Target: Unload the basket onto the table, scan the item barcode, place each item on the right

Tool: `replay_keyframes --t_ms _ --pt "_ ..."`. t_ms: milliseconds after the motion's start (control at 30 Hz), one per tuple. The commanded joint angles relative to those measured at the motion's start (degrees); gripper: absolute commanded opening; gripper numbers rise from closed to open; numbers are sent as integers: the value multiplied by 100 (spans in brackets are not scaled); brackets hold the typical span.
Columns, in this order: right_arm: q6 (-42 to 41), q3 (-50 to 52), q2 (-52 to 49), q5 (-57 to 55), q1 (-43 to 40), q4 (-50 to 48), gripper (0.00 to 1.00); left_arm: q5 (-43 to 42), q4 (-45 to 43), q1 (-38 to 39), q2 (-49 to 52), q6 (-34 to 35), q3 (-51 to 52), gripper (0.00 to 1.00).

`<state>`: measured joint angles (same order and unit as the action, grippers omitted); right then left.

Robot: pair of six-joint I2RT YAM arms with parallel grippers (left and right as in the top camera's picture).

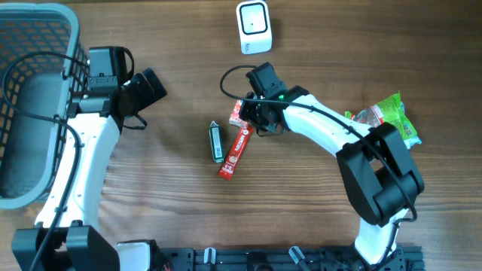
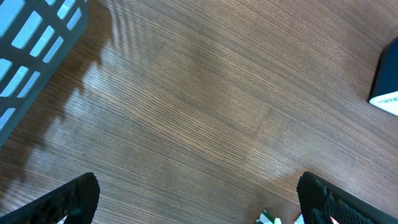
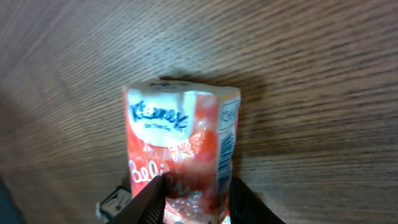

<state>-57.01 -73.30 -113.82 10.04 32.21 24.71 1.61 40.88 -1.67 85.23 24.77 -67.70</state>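
Tissue pack (image 3: 180, 157) – red and white, soft and crinkly – lies flat on the wooden surface (image 1: 173, 211) near the middle, just beside the top end of a red stick packet (image 1: 234, 153), with a green stick packet (image 1: 216, 141) a little further left. The right end effector (image 3: 196, 186) is down over it, its two dark fingers (image 3: 148, 200) pressed against opposite sides of the pack's near end, so it reads as pinching the pack while the pack rests on the wood. The left end effector (image 2: 198, 186) hangs spread wide over bare wood near the basket (image 1: 45, 98), holding nothing. The step in hand looks like the pick-up: the grip is being taken and the lift has not begun. From the right wrist view the pack's long axis runs straight away from the fingers, with the white branded end pointing away from them; a strip of fine lines along its right edge may be the barcode, though it is too small to be sure. From overhead the pack is mostly hidden under the wrist, so its direction there is hard to read. The next move, as I judge it, calls for lifting the pack clear and carrying it toward the white scanner (image 1: 254, 27) at the far edge, turning that coded edge to face the scanner's window – without squeezing so hard that the film buckles over the lines.
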Motion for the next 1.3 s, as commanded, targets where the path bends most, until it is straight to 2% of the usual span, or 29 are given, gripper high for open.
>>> replay_keyframes --t_ms 0,100,167,233,400,467,567,600,767,1000,1167,1267 --pt "-101 98 -116 -105 9 -68 33 37 -9 -22 -37 11 -79 100" --pt "-79 101 -116 -129 9 -68 25 37 -9 -22 -37 11 -79 100" --pt "96 101 -116 -170 9 -68 4 37 -9 -22 -37 11 -79 100" --pt "332 98 -111 -170 2 -70 4 37 -9 -22 -37 11 -79 100" --pt "2061 94 962 -343 -264 214 4 37 -9 -22 -37 11 -79 100" --pt "3104 94 1650 -1032 -284 859 4 37 -9 -22 -37 11 -79 100" --pt "3838 94 1945 -2597 -282 1961 4 37 -9 -22 -37 11 -79 100" --pt "3888 101 1926 -3158 -282 2282 4 37 -9 -22 -37 11 -79 100" --pt "3563 107 1849 -4330 -162 2717 4 37 -9 -22 -37 11 -79 100" --pt "3453 168 942 -6231 1091 2881 4 37 -9 -22 -37 11 -79 100" --pt "3456 168 212 -6317 1176 2916 4 37 -9 -22 -37 11 -79 100" --pt "3453 168 101 -6227 1176 2876 4 37 -9 -22 -37 11 -79 100"
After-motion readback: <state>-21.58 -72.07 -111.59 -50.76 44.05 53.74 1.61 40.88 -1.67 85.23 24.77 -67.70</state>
